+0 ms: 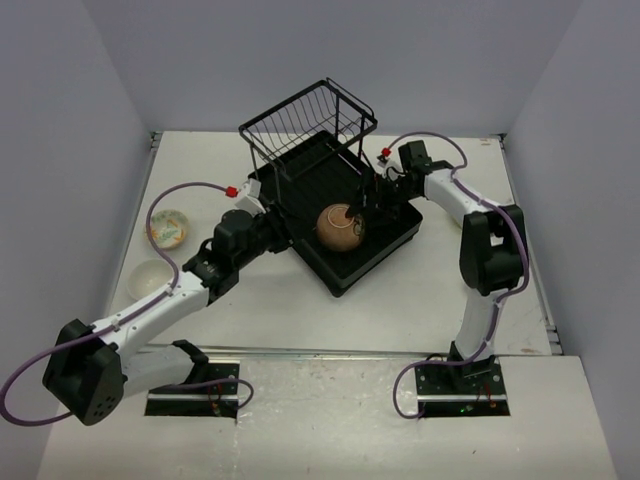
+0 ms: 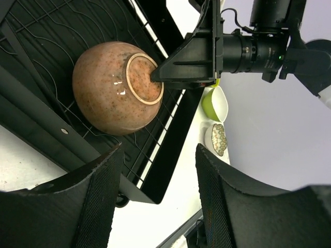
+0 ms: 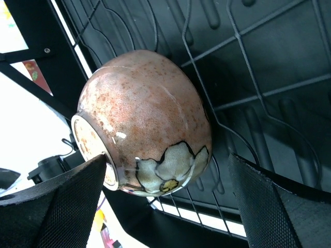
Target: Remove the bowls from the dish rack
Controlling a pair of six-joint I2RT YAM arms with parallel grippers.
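My L arm (image 1: pixel 160 310) lies low and long from its base at near left, stretched toward centre, with the wrist ending right at the left edge of the dish rack (image 1: pixel 385 240). L gripper (image 2: pixel 159 150) has its fingers part open w/ nothing btwn them, aimed across the tray at the brown bowl (image 1: pixel 342 232).

My R arm (image 1: pixel 490 250) rises from near right, elbow high, then bends back left over the rack. R gripper (image 1: pixel 358 208) points down onto the bowl. Its fingers are spread, one each side of the bowl. One pad (image 3: pixel 62 201) touches the foot ring, and the other sits just beside the bowl's wall; can't tell if it touches.

The brown bowl is in the tray part of the rack, just near of the wire basket (image 1: pixel 305 125), on the wire ribs. It sits mouth down, foot ring up, w/ the mouth-to-foot axis leaning a bit toward far left. There's a pale flower motif by the rim.

A patterned bowl (image 1: pixel 168 228) and a white bowl (image 1: pixel 150 278) sit upright on the table (image 1: pixel 400 300) at left, well apart from the rack. A lime-green bowl (image 2: pixel 209 106) and a small dotted bowl (image 2: pixel 219 139) sit on the table just past the rack's right edge.
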